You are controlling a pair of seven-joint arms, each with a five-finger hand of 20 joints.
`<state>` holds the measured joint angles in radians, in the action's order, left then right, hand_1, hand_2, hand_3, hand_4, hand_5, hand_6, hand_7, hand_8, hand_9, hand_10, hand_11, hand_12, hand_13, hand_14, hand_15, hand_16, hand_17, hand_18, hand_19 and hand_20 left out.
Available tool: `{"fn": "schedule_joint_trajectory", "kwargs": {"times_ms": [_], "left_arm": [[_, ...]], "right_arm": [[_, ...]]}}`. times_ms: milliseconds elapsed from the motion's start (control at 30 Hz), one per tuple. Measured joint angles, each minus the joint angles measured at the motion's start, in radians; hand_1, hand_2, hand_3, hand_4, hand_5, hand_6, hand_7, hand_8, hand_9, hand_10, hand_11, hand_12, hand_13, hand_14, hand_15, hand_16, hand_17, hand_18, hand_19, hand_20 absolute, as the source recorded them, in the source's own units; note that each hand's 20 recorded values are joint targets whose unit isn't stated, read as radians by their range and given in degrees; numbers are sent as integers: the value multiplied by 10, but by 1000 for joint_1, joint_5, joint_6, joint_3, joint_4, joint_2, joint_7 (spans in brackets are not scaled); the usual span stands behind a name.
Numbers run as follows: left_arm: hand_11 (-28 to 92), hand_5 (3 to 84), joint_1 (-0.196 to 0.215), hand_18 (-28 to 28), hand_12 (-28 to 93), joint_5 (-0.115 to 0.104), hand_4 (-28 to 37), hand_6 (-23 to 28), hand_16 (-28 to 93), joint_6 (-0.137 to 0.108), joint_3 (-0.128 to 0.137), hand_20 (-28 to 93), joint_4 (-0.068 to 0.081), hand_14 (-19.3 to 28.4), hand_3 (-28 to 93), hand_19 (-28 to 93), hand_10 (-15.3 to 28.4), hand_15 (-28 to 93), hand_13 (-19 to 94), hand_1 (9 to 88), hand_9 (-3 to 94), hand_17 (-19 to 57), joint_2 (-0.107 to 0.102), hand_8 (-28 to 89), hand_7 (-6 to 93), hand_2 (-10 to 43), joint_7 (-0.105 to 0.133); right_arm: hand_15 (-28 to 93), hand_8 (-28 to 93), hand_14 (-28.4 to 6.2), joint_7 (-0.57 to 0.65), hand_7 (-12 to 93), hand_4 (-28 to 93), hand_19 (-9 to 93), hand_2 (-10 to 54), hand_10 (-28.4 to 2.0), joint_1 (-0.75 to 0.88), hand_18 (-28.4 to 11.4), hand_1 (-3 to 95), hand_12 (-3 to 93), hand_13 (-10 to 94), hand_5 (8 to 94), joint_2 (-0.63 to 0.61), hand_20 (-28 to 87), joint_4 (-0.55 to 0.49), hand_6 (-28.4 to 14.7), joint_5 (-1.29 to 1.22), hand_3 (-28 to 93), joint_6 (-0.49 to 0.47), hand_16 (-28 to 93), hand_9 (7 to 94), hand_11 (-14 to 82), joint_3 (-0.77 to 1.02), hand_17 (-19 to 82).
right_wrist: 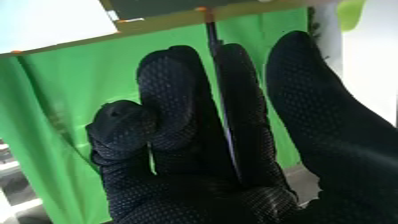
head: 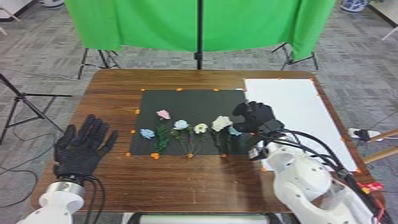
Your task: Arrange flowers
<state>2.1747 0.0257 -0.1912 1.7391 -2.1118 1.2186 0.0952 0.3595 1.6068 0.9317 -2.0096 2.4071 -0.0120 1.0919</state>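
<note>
In the head view, my right hand (head: 256,119) is over the right edge of the black mat (head: 191,102), close beside a white flower (head: 221,123) and a blue flower (head: 234,131). Farther left on the mat lie a cream flower (head: 201,128), a pale blue flower (head: 180,124), a pink flower (head: 163,114) and another blue flower (head: 147,133), stems towards the robot. My left hand (head: 80,150) is left of the mat with its fingers straight. In the right wrist view, my right hand (right_wrist: 204,135) has relaxed, slightly bent fingers and holds nothing visible.
A white sheet (head: 289,100) covers the table's right side, partly beneath the right arm. Orange tape pieces mark the edges of mat and sheet. The brown wooden table (head: 187,182) extends in front of the mat. Behind it hangs a green cloth (head: 151,30) with black stands.
</note>
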Motion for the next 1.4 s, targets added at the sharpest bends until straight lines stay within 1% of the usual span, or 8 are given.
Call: {"fn": "schedule_joint_trajectory", "kwargs": {"times_ms": [167,267,400,500,800,1000,1233,1400], "left_arm": [[306,478,8,160,127,-2,-283,80,-73,-10,3,174,-4,165,748,427,149,564,345,313,418,-55,0,-119,218,159,6],[309,478,12,161,129,-5,-283,80,-72,-15,5,175,-6,167,747,427,149,586,353,313,423,-55,0,-119,218,160,10],[310,478,13,160,129,-7,-283,80,-78,-20,6,175,-6,166,748,427,149,585,345,313,423,-54,-2,-119,219,161,13],[311,478,14,160,129,-11,-283,80,-80,-26,6,175,-7,165,748,428,148,582,341,313,421,-54,-4,-119,219,161,18],[311,478,14,159,128,-14,-283,80,-82,-38,5,174,-7,165,750,428,149,580,338,311,419,-55,-9,-121,222,162,21],[311,478,14,159,128,-13,-283,81,-83,-41,8,174,-7,164,751,427,148,579,338,310,419,-55,-9,-120,221,163,19],[311,479,18,160,127,-12,-283,81,-83,-41,11,174,-8,164,752,428,149,579,338,310,419,-55,-9,-120,220,163,18],[311,479,18,159,127,-12,-283,80,-83,-41,11,174,-8,164,751,428,149,578,337,310,419,-55,-9,-120,221,163,17]], "right_arm": [[637,9,-141,-121,320,-270,928,23,-166,69,-226,353,244,705,756,0,375,-62,-33,-185,777,-36,255,782,334,113,432],[617,-112,-146,-141,314,-252,922,53,-167,92,-229,337,234,706,778,1,375,-120,-27,-274,772,-210,265,798,312,167,422],[556,-127,-148,-75,206,-244,902,69,-157,83,-234,326,193,704,787,18,373,-173,-27,-355,751,-476,251,805,198,184,404],[526,-124,-147,-81,169,-244,889,71,-151,71,-237,321,174,700,758,44,367,-174,-23,-370,749,-586,243,776,161,185,394],[514,-118,-151,-105,151,-247,886,85,-157,47,-241,312,165,690,750,79,363,-174,-27,-287,733,-936,239,760,147,136,386],[509,-117,-150,-127,142,-244,888,89,-162,38,-242,307,157,684,729,88,358,-179,-34,-191,732,-923,233,726,132,113,386],[511,-116,-149,-93,137,-244,895,88,-167,45,-241,308,149,678,708,87,353,-169,-45,-202,736,-818,229,694,123,90,389],[516,-115,-150,-93,137,-247,901,85,-170,38,-239,307,140,660,692,89,345,-163,-49,-193,743,-796,227,645,112,77,393]]}}
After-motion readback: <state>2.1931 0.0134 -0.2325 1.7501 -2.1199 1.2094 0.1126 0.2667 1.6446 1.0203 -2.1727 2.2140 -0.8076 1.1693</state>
